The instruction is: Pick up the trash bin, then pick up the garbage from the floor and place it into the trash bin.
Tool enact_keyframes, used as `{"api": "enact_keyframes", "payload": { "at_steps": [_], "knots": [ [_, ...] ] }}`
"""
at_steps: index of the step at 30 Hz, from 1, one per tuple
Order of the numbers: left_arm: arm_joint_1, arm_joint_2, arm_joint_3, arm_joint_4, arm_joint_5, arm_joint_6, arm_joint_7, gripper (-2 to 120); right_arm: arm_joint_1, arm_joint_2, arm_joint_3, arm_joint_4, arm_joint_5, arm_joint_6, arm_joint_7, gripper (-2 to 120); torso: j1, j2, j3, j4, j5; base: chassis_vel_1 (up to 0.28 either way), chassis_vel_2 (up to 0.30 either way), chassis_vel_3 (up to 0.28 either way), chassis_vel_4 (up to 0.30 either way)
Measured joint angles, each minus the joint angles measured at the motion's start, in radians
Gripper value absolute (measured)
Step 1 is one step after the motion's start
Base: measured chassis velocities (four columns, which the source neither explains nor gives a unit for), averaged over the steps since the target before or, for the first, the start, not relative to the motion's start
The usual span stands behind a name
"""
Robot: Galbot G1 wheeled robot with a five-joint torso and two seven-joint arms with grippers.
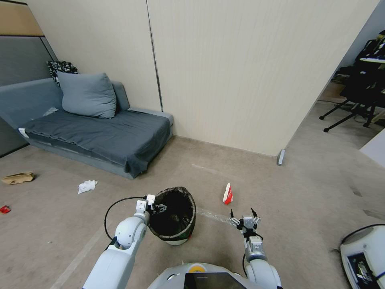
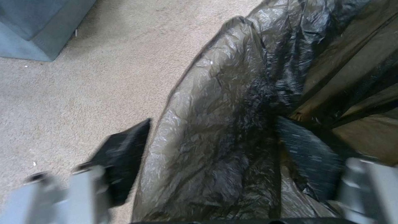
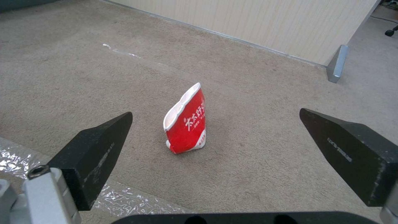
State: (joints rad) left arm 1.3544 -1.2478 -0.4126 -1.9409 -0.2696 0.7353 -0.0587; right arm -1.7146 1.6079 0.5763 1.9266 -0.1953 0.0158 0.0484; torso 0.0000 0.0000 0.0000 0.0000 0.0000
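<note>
Head view: left gripper (image 1: 160, 208) is closing on the bin's bagged rim, one finger (image 2: 120, 161) outside, one inside. Right gripper (image 1: 243, 213) hangs wide open, holding nothing, near the squashed red cup (image 3: 186, 121) on the floor (image 1: 304, 192).

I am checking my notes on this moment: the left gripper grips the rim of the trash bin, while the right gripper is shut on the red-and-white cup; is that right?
Not quite. The right gripper is open and apart from the red-and-white cup, which stands crumpled on the floor between and beyond its fingers, as the right wrist view shows. The left gripper is still closing on the rim of the trash bin.
</note>
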Motion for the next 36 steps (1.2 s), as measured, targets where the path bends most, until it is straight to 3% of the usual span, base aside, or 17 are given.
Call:
{"api": "enact_keyframes", "payload": {
  "at_steps": [3, 7, 10, 18, 28, 36],
  "knots": [
    [-0.003, 0.003, 0.000, 0.000, -0.002, 0.000, 0.003, 55, 0.002, 0.000, 0.000, 0.000, 0.000, 0.000, 0.000, 100, 0.000, 0.000, 0.000, 0.0000, 0.0000, 0.000, 0.000, 0.000, 0.000],
    [-0.004, 0.005, 0.000, 0.000, -0.002, 0.000, 0.005, 45, 0.004, 0.000, 0.000, 0.000, 0.000, 0.000, 0.000, 100, 0.000, 0.000, 0.000, 0.0000, -0.0001, 0.000, 0.000, 0.000, 0.000],
    [-0.005, 0.006, 0.000, -0.001, -0.005, 0.000, 0.008, 28, 0.007, 0.000, 0.000, -0.001, 0.000, 0.000, -0.001, 100, 0.000, 0.000, 0.000, 0.0000, 0.0000, 0.000, 0.000, 0.000, 0.000],
    [-0.010, 0.006, 0.005, -0.001, -0.009, 0.000, 0.013, 11, 0.012, 0.000, 0.002, -0.003, 0.000, -0.001, -0.001, 100, 0.000, 0.000, 0.000, 0.0002, 0.0002, 0.000, 0.000, 0.000, 0.000],
    [-0.010, 0.007, 0.008, -0.002, -0.005, 0.000, 0.017, 10, 0.009, 0.000, 0.010, -0.001, 0.003, 0.005, -0.001, 100, 0.000, 0.000, 0.000, 0.0001, 0.0000, 0.000, 0.000, 0.000, 0.000],
    [0.017, 0.006, 0.000, -0.046, -0.021, -0.017, 0.017, 6, 0.004, 0.000, 0.018, 0.037, 0.030, -0.003, -0.001, 100, 0.000, 0.000, 0.000, -0.0003, -0.0008, 0.000, 0.000, 0.000, 0.000]
  ]
}}
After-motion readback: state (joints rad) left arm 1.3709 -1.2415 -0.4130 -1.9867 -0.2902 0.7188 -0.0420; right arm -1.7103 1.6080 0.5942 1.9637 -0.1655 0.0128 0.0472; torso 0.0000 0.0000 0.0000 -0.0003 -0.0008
